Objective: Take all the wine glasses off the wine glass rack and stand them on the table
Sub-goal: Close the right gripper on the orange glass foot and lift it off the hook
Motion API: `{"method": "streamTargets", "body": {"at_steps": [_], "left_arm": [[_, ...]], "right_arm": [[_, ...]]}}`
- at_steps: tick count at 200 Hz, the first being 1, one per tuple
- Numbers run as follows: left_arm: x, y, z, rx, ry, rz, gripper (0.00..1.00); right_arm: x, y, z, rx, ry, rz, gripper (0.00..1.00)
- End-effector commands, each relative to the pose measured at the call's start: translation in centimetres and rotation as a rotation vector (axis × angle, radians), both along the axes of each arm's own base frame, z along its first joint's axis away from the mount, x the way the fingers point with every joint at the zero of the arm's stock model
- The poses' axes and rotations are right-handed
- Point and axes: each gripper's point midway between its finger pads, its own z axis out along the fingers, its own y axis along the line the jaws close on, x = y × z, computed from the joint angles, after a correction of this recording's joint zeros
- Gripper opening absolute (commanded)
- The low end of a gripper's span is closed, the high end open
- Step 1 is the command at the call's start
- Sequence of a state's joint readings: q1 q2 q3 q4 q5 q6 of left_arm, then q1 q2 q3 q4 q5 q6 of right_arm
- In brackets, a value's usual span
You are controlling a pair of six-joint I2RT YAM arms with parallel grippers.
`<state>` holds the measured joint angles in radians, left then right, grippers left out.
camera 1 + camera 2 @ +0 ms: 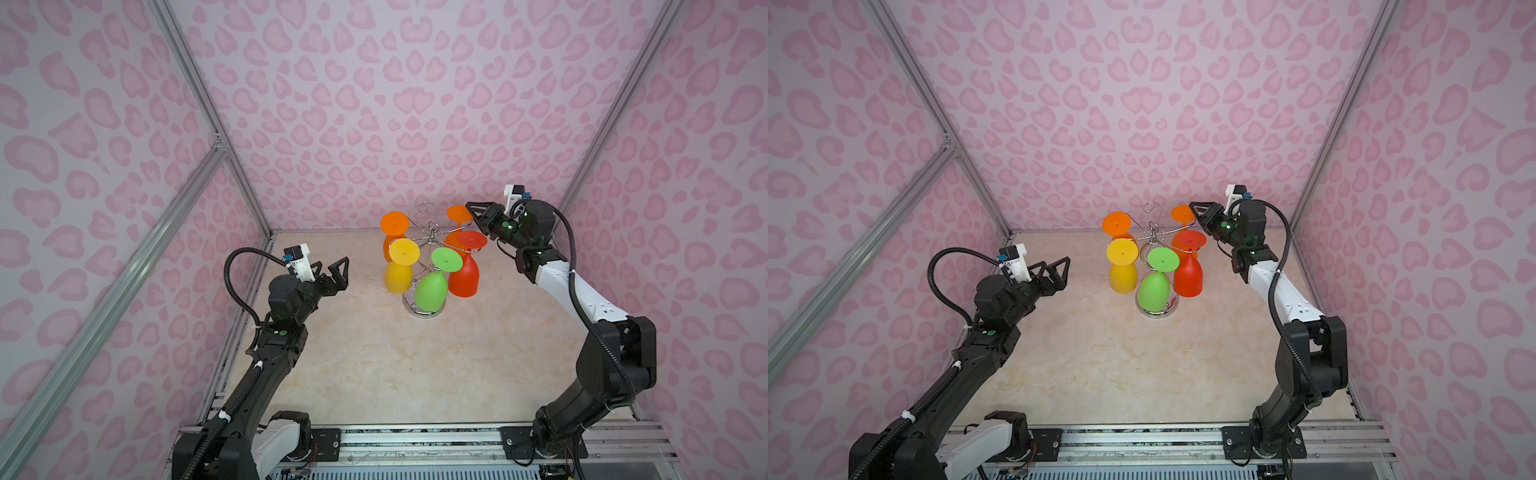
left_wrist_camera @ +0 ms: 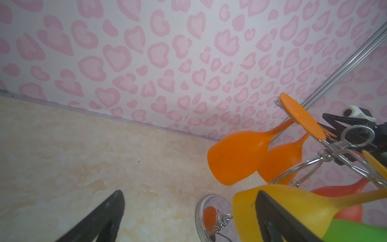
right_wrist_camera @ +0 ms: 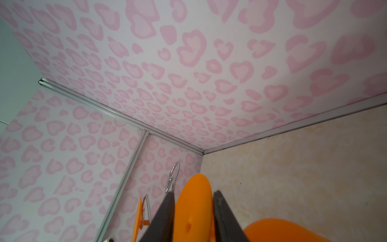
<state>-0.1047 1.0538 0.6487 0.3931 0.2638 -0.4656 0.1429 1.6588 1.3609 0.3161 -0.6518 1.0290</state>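
Note:
The chrome wine glass rack stands at the back of the table with several coloured glasses hanging bowl-down. At its back right hangs an orange wine glass. My right gripper reaches its round foot, which lies between the two narrowly spaced fingers. Whether they press on it does not show. My left gripper hangs open to the left of the rack, holding nothing.
Also on the rack are a second orange glass, a yellow one, a green one and a red one. The rack's round base rests on the marbled tabletop. Pink patterned walls enclose three sides.

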Motion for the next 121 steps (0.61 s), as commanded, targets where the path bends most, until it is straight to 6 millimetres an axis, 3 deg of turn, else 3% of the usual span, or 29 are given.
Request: {"method": "streamTargets", "body": {"at_steps": [1, 98, 121], "left_arm": [[-0.05, 0.15, 0.34, 0.006, -0.017, 0.007, 0.99], [0.25, 0.23, -0.29, 0.009, -0.002, 0.014, 0.99], [0.29, 0.28, -0.41, 0.010, 0.001, 0.016, 0.99]], "right_arm": [[-0.06, 0.35, -0.48, -0.011, 0.015, 0.025, 0.28], [-0.17, 0.69, -0.74, -0.009, 0.056, 0.062, 0.00], [-0.28, 0.71, -0.15, 0.027, 0.054, 0.075, 0.00]]}}
